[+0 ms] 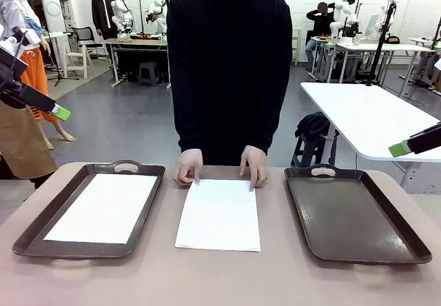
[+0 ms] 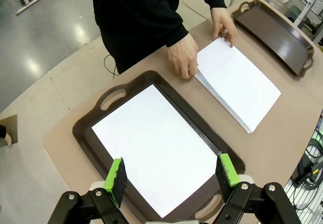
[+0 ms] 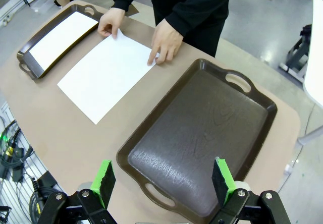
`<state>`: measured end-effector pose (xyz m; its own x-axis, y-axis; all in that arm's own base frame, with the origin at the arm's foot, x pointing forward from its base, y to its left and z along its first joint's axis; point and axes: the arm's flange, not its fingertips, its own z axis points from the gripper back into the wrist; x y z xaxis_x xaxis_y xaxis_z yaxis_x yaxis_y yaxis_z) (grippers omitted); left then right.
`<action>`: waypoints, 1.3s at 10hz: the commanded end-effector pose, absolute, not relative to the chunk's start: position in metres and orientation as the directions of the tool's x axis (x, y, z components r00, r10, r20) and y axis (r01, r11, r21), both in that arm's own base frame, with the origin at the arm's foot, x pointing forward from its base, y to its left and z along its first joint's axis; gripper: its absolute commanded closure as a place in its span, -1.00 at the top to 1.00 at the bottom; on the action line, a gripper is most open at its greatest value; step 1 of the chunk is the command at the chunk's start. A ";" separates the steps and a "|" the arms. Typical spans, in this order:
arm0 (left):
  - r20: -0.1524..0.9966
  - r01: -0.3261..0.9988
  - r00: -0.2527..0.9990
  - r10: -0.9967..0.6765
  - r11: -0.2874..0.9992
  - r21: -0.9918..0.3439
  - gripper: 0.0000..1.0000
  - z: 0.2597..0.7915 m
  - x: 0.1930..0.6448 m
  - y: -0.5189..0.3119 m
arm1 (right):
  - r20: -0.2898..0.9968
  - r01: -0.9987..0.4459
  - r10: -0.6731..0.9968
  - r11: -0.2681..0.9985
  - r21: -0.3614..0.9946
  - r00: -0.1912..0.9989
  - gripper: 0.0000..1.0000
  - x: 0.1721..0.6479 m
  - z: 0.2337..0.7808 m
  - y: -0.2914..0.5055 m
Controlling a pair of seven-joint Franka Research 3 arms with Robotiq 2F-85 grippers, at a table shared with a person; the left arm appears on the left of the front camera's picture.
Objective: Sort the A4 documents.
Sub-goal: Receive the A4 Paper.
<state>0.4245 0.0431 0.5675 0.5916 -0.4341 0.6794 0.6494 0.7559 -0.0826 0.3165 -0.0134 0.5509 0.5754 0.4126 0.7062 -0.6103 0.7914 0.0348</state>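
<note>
Above the trays (image 1: 52, 213) — left hand (image 2: 171, 169) and right hand (image 3: 163, 176) both spread; A4 documents (image 1: 219, 214) lie between.

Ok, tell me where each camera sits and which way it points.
Front view: between the arms, looking across the table at the person; left claw and right claw tips show at the edges.
Left wrist view: above the left tray, looking down at the sheet in it; own open claw at the bottom.
Right wrist view: above the right tray, looking down; own open claw at the bottom.
Both wrist views share the middle stack under the person's hands.
</note>
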 end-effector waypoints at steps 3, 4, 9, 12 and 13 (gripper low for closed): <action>0.679 0.651 0.591 -0.435 0.755 -0.082 0.83 0.568 0.425 0.042 | 0.705 -0.607 0.408 0.794 0.041 0.580 1.00 0.317 0.550 -0.013; 0.679 0.651 0.591 -0.435 0.755 -0.082 0.83 0.568 0.425 0.042 | 0.705 -0.607 0.408 0.794 0.041 0.580 1.00 0.317 0.550 -0.013; 0.679 0.651 0.591 -0.435 0.755 -0.082 0.83 0.568 0.425 0.042 | 0.705 -0.607 0.408 0.794 0.041 0.580 1.00 0.317 0.550 -0.013; 0.679 0.651 0.591 -0.435 0.755 -0.082 0.83 0.568 0.425 0.042 | 0.705 -0.607 0.408 0.794 0.041 0.580 1.00 0.317 0.550 -0.013; 0.679 0.651 0.591 -0.435 0.755 -0.082 0.83 0.568 0.425 0.042 | 0.705 -0.607 0.408 0.794 0.041 0.580 1.00 0.317 0.550 -0.013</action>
